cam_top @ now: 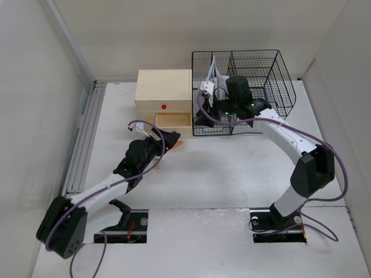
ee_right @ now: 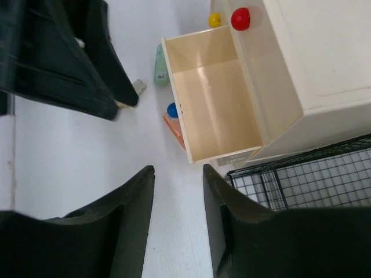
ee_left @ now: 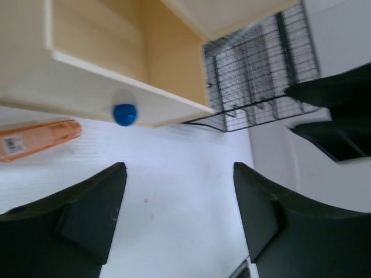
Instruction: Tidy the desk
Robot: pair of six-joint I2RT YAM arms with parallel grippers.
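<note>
A large white matte desk (cam_top: 232, 168) is seen, closed in by plain pale walls (cam_top: 35, 87) on the left, far and right sides. A grey rail (cam_top: 87, 139) is fixed along its left edge.

At the far side of the desk one beige wooden drawer box (cam_top: 163, 87) is set. Just to its right one black wire basket (cam_top: 255, 75) is placed, divided into compartments. One drawer (ee_right: 214, 104) is pulled out of the box. Three knobs are counted: a red knob (ee_right: 240, 18) on the box front, a yellow knob (ee_right: 214, 19) beside it, and a blue knob (ee_left: 124, 114) on the front of the open drawer. One orange tube (ee_left: 37, 139) is laid on the desk just in front of that drawer. One pale green object (ee_right: 161, 63), too small to be named, is seen near the drawer.

Two arms are counted, each with one claw. The left claw (ee_left: 179, 171) is spread wide and nothing is gripped; bare desk is seen directly beneath it, with the drawer front and the tube just beyond. The right claw (ee_right: 178, 174) is parted by a narrower gap, likewise gripping nothing. It is held above the desk, whose surface shows through the gap, near the basket's corner and the open drawer.
</note>
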